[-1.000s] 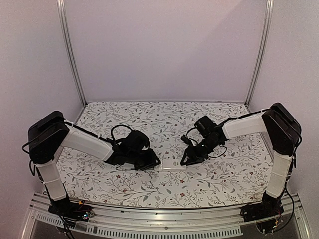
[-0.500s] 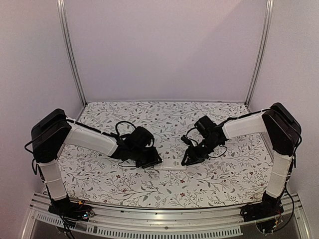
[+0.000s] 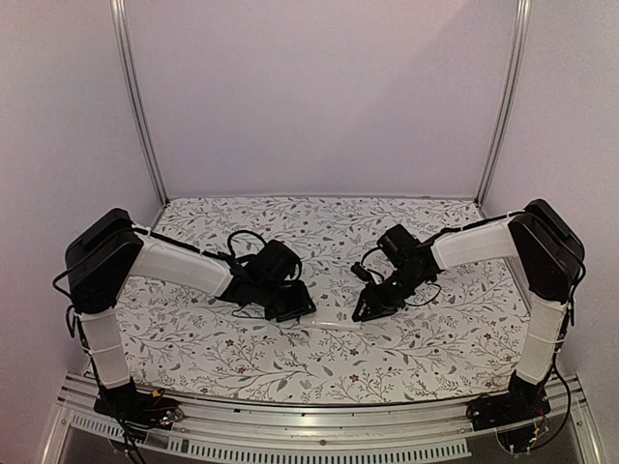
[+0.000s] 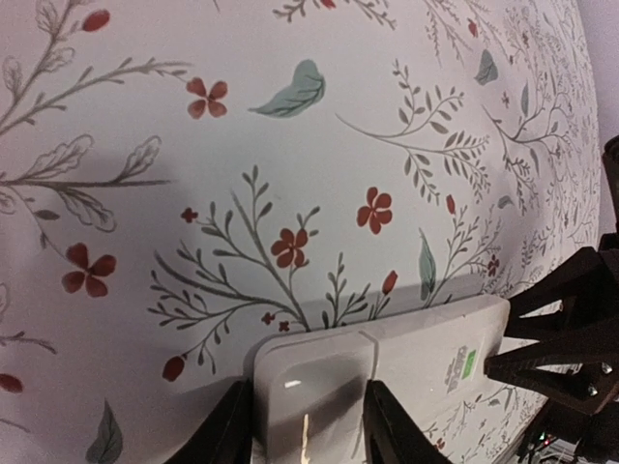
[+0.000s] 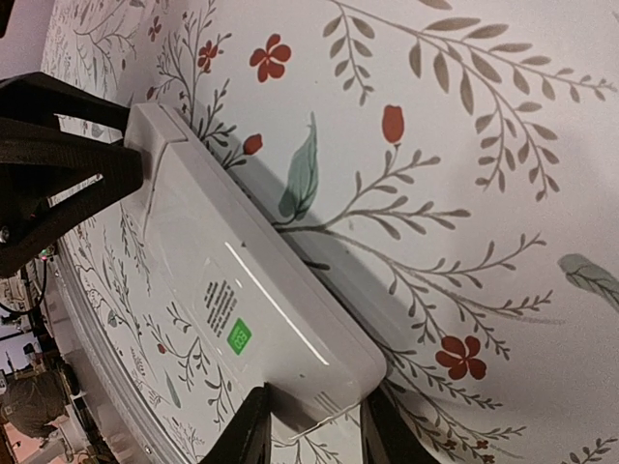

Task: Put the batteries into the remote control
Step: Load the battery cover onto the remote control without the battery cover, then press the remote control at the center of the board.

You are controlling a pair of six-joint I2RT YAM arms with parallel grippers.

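As the left arm (image 3: pixel 179 269) has shifted slightly farther in, the left jaws and right jaws each clamp one end of the remote control (image 3: pixel 336 317), back side up at mid tabletop (image 3: pixel 290 372); probably steadied for the batteries, which I cannot see

High at 6 o'clock behind my bases (image 3: pixel 135 406), the top camera faces 12 over the whole surface (image 3: pixel 319 372). My wrist cameras sit close, left facing 3, right facing 9, sharing the remote control (image 4: pixel 387 362).
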